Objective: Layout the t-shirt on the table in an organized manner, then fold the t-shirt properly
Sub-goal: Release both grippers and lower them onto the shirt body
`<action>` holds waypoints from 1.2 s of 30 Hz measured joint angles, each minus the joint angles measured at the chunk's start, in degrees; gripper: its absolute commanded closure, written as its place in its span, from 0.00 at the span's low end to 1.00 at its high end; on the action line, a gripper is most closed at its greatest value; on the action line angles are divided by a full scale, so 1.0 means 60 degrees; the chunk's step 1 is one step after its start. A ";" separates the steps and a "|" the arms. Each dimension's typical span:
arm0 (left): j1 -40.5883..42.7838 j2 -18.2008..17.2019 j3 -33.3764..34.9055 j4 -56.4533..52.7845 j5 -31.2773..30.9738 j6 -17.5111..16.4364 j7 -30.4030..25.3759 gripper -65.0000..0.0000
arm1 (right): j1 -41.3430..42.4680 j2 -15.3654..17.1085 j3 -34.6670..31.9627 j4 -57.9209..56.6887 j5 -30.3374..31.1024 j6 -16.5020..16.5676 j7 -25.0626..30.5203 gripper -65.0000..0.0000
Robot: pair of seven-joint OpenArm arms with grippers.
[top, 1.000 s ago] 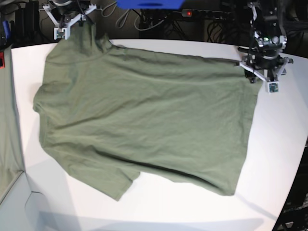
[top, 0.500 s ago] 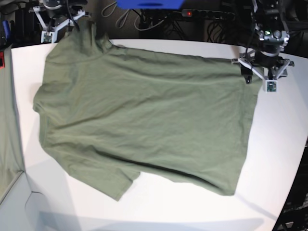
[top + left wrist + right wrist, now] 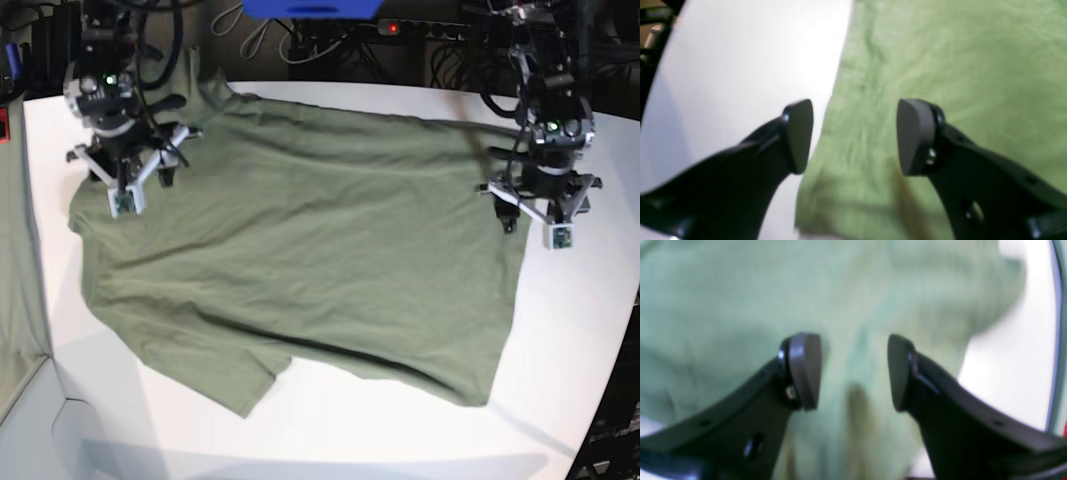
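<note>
Table (image 3: 590, 300): broad white top, smooth and matte, curved at the near edge, far larger than its load. T-shirt (image 3: 300, 250): olive-green short-sleeved cotton, spread face-flat across the middle of the table, hem toward the base view's right, collar end toward its left; soft, thin, lightly creased, near sleeve wrinkled and skewed at the lower edge, far-left corner bunched. Layout judged mostly done though still uneven at sleeves; no fold begun, so the whole folding stage remains. Left gripper (image 3: 853, 136): dark matte pads, rounded tips, jaws spread apart and empty, poised over the hem edge where cloth meets bare white. Right gripper (image 3: 855, 371): same build, jaws parted, nothing held, hovering above the blurred shoulder fabric.
</note>
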 measured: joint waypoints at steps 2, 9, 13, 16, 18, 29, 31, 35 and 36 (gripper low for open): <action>-0.0532 -0.0051 0.0000 -0.0776 0.0022 0.0000 -0.0036 0.41 | 0.0998 0.0204 -0.0266 -0.0517 0.0022 0.0011 -0.0404 0.50; -0.1078 0.0004 -0.0004 -0.3020 -0.0124 0.0015 -0.0368 0.41 | 0.3355 0.0441 -0.0586 -0.3111 0.0069 0.0051 -0.0710 0.50; -0.1279 -0.0127 0.0004 -0.3523 -0.0171 0.0011 -0.0616 0.41 | 0.4291 0.0557 -0.0521 -0.4528 -0.0015 0.0044 -0.0699 0.50; -0.1147 -0.0233 -0.0033 -0.3708 -0.0372 0.0004 -0.0973 0.41 | 0.4462 0.0659 -0.0557 -0.4860 0.0036 0.0044 -0.0321 0.50; -0.0914 -0.0546 0.0022 -0.3774 -0.0601 -0.0168 -0.1180 0.41 | 0.4422 0.0663 -0.0550 -0.4892 0.0018 0.0044 -0.0229 0.50; 0.0532 -0.1421 -0.0106 -0.3187 -0.0710 -0.0055 -0.1639 0.41 | 0.4747 0.0670 -0.0550 -0.4932 -0.0004 0.0044 0.0208 0.50; 0.0933 -0.1392 -0.0098 -0.2514 -0.0433 0.0015 -0.1140 0.41 | 0.4907 0.0674 -0.0630 -0.5005 -0.0018 0.0040 0.0284 0.50; 0.1665 -0.1308 -0.0098 -0.1359 -0.0120 0.0029 -0.0310 0.41 | 0.5340 0.0663 -0.0827 -0.5537 0.0029 0.0044 0.0597 0.50; 0.1705 -0.1275 -0.0087 -0.1129 -0.0036 0.0018 -0.0015 0.41 | 0.5559 0.0659 -0.0831 -0.5858 0.0025 0.0044 0.0747 0.50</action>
